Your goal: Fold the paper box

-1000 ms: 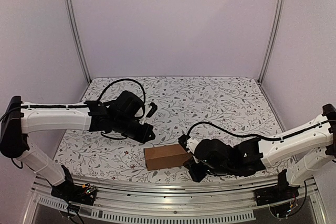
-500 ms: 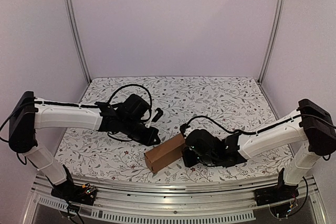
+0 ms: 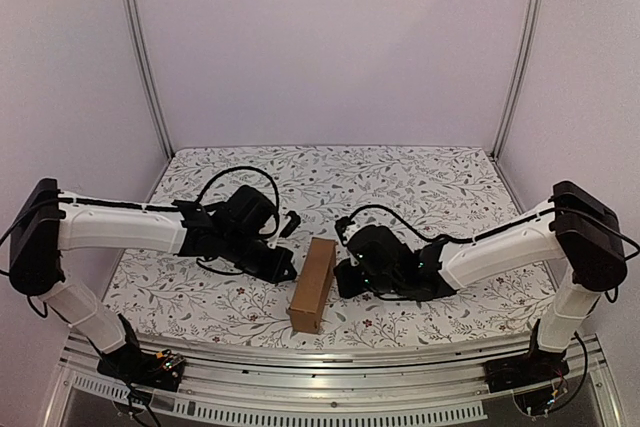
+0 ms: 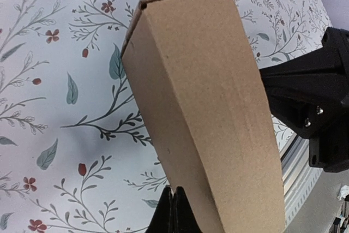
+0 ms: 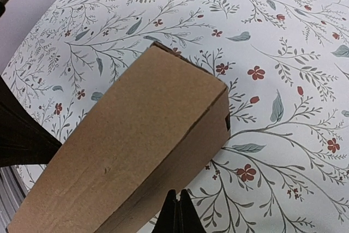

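Floral cloth (image 3: pixel 420 187) amid lilac walls (image 3: pixel 330 47) carries the paper box (image 3: pixel 312 285) between clenched left gripper (image 4: pixel 173 214) and clenched right gripper (image 5: pixel 177 214).

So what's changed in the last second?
The box has swung round on the table: it lay crosswise, now it points front to back. The right gripper swept left and away along with it; the left gripper edged closer. Both stayed shut, neither gripping the box, which is still folded up.
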